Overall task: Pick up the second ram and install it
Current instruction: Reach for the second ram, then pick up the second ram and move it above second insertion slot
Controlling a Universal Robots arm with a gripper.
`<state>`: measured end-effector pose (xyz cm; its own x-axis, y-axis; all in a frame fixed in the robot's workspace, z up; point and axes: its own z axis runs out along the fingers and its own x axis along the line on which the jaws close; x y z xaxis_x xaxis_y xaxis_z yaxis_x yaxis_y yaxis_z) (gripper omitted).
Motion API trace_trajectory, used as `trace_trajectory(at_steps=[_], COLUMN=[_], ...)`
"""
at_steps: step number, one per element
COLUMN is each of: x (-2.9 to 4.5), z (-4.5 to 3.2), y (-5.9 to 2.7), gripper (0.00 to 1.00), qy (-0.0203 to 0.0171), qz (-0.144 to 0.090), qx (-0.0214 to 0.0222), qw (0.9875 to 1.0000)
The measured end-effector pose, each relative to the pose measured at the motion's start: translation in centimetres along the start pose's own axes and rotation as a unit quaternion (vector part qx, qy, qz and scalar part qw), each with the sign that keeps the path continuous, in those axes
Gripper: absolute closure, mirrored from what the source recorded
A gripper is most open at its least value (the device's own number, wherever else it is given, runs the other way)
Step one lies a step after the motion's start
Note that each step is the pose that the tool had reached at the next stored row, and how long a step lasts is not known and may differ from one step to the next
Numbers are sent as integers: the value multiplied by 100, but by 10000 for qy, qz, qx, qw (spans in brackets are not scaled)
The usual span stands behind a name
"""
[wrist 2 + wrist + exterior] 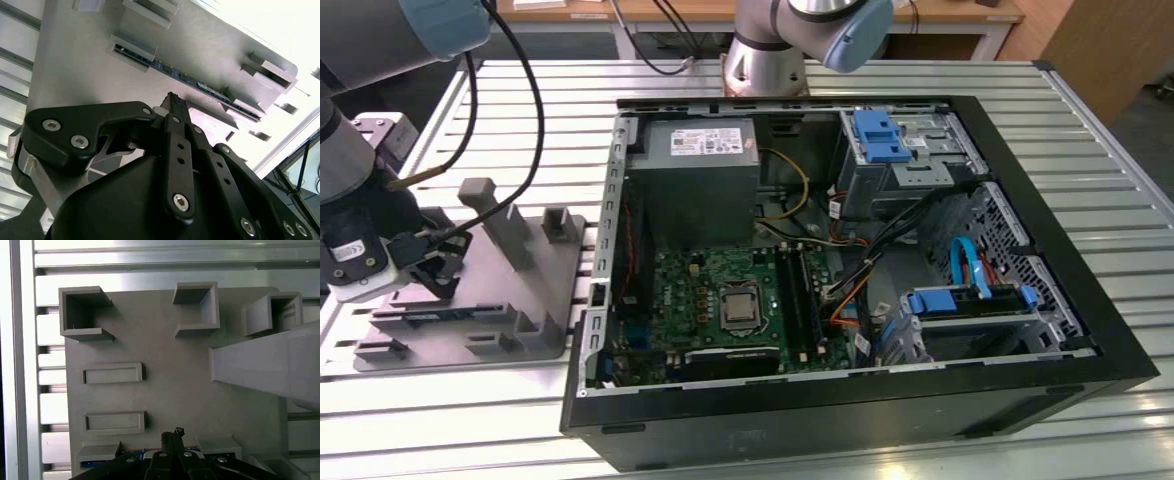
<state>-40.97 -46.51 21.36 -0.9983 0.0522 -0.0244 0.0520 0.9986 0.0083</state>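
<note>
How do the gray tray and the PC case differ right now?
The gray tray is low and moulded, with upright posts; the PC case is a black open box. The tray holds the ram edge-on in its slots; the case holds a motherboard. The gripper hangs over the tray, not the case. Both rest on the slatted table.

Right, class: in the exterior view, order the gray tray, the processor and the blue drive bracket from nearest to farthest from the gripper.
1. Gray tray, at the gripper, exterior view's left.
2. Processor, mid-motherboard.
3. Blue drive bracket, exterior view's right.
</note>
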Motion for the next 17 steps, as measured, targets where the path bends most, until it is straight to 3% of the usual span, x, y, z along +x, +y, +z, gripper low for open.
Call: trace_trajectory(at_steps=[17], x=[3], z=[1], y=[0], gripper=[90], qy=[0], qz=[-66], qx=[0], qw=[10000])
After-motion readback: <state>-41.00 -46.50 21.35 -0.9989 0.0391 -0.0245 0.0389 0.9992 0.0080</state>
